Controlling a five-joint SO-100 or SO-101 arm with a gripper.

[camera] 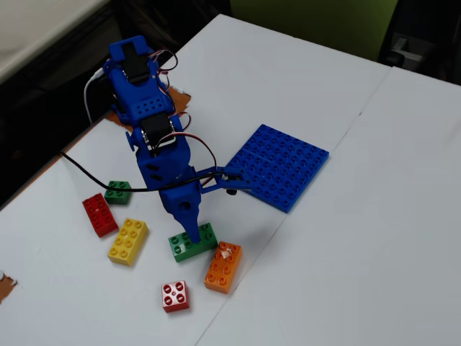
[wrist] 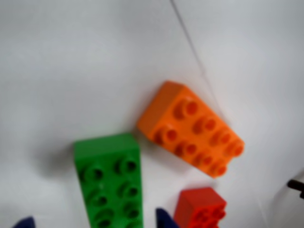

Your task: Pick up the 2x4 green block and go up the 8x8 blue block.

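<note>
The 2x4 green block point(wrist: 110, 183) lies flat on the white table and runs down out of the wrist view's bottom edge. In the fixed view the green block point(camera: 181, 249) sits in front of the arm. My gripper point(wrist: 94, 222) is open. Its dark blue fingertips point(wrist: 23, 222) stand on either side of the block, with white table showing between each tip and the brick. In the fixed view my gripper point(camera: 193, 236) points down right over the block. The 8x8 blue block point(camera: 279, 164) lies flat to the upper right, apart from the gripper.
An orange 2x4 brick point(wrist: 192, 129) lies close to the green block's right, also in the fixed view point(camera: 223, 266). A small red brick point(wrist: 200, 209) point(camera: 175, 295) sits nearby. A yellow brick point(camera: 128, 241), a red brick point(camera: 99, 214) and a small green brick point(camera: 117, 192) lie left.
</note>
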